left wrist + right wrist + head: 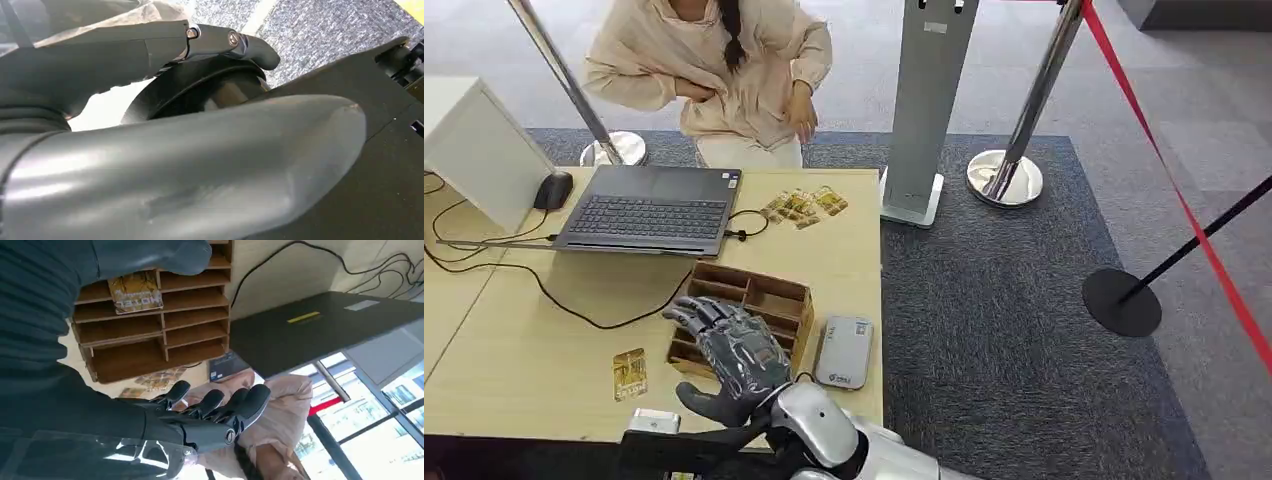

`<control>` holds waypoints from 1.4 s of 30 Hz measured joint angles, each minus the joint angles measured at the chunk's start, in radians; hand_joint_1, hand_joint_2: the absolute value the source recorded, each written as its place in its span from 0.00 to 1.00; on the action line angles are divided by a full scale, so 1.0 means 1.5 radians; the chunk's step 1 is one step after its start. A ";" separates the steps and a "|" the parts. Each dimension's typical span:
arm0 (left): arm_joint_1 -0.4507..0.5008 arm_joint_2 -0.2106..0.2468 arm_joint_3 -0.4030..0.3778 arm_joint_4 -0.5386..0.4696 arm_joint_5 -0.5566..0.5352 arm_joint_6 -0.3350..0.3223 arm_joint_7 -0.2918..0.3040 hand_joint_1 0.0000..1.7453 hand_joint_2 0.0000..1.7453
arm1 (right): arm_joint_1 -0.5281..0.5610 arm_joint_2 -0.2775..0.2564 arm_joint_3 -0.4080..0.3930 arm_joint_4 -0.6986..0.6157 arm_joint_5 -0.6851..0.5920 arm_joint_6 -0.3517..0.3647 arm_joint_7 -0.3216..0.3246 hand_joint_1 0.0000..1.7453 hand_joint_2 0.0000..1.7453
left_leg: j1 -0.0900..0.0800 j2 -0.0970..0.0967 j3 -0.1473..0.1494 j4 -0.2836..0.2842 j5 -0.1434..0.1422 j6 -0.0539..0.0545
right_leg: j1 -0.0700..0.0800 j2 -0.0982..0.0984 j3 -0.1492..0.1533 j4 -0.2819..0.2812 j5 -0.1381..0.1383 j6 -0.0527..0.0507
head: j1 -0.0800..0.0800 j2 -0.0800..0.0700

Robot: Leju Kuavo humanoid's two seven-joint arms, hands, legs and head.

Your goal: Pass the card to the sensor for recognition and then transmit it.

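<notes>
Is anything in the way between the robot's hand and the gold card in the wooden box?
Nothing visible. The right hand hovers open over the wooden box, and the gold card lies uncovered in its slot.

On the pale wooden surface [514,370], the brown wooden compartment box [764,300] sits before the open dark laptop [649,210], between a yellow card [630,373] at its left and a grey card reader [844,352] at its right.

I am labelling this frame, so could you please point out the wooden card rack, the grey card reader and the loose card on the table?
wooden card rack [776,296]: head view, bare far divider.
grey card reader [844,352]: head view, top face.
loose card [630,373]: head view, its middle.
</notes>
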 joint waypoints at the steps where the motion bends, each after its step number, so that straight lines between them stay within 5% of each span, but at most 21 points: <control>1: 0.000 0.000 0.000 0.000 0.000 0.000 0.000 0.00 0.00 | -0.002 0.004 0.002 0.013 -0.003 -0.002 -0.001 0.22 1.00 | 0.000 0.000 0.000 0.000 0.000 0.000 | 0.000 0.000 0.000 0.000 0.000 0.000 | 0.000 0.000; 8: 0.000 -0.001 0.000 0.000 0.000 0.001 0.000 0.00 0.00 | -0.010 0.017 0.010 0.084 -0.013 -0.014 -0.001 0.11 1.00 | 0.000 0.000 0.000 0.000 0.000 0.000 | 0.000 0.000 0.000 0.000 0.000 0.000 | 0.001 0.000; 42: 0.000 -0.001 -0.004 0.000 0.000 0.002 0.003 0.00 0.00 | -0.038 0.059 0.025 0.188 0.000 -0.021 0.016 0.12 1.00 | 0.000 0.000 0.000 0.000 0.000 0.000 | 0.000 0.000 0.000 0.000 0.000 0.000 | 0.000 0.000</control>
